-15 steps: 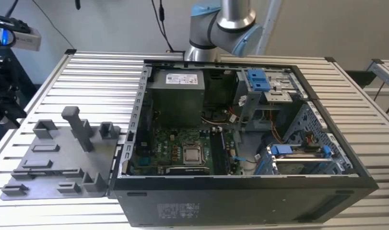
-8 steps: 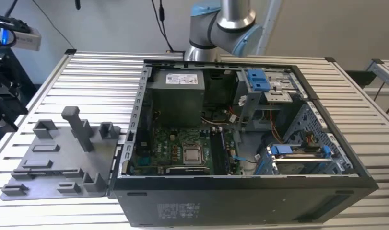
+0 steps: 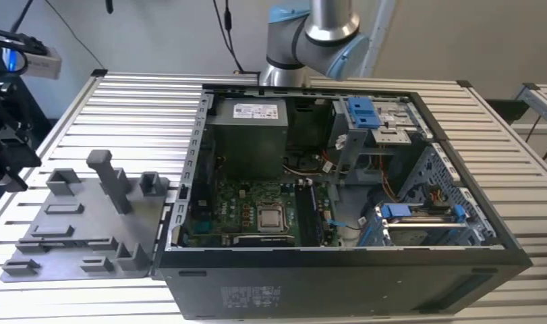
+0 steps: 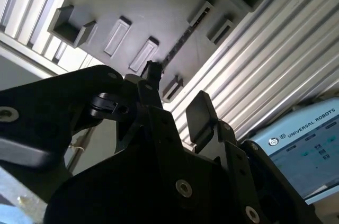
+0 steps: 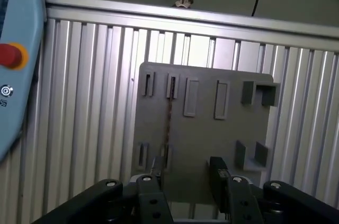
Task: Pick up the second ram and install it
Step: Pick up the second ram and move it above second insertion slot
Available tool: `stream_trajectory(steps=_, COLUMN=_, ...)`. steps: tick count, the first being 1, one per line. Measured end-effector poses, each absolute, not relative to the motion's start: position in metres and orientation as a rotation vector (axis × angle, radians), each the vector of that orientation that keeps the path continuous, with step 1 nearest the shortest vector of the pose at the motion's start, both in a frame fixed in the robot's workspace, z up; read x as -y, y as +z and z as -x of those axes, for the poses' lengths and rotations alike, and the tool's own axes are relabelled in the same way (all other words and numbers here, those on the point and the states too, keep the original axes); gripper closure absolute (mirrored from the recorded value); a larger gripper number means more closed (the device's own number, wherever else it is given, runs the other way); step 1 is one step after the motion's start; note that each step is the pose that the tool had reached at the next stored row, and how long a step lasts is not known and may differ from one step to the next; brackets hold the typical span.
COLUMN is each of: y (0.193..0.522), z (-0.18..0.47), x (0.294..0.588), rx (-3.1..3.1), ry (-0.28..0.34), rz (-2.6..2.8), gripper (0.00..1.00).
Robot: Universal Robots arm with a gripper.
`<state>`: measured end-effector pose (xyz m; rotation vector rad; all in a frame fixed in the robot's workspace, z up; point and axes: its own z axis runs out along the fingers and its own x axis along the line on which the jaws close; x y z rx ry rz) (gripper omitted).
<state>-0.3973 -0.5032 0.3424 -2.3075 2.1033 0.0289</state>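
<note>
The second ram (image 5: 168,123) is not yet lifted. On the slatted table (image 3: 120,101) an open computer case (image 3: 345,287) is placed. Beside it a grey holder tray (image 5: 201,134) is laid, where the thin board is stood on edge. Above it the gripper (image 5: 186,163) is positioned, fingers spread, nothing grasped.

A: How did the arm (image 3: 332,20) look?
B: It was a silver tube with grey joints and pale blue caps.
A: And the gripper (image 5: 185,179)?
B: It was matte black, with blocky fingers (image 5: 218,168) and small silver screws (image 4: 183,186) in its links.
</note>
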Motion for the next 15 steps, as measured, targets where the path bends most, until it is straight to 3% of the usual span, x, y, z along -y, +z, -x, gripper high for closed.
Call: stream_trajectory(steps=15, y=0.315, z=0.397, x=0.503, rx=-2.106, ry=0.029, rz=2.306, gripper=0.52)
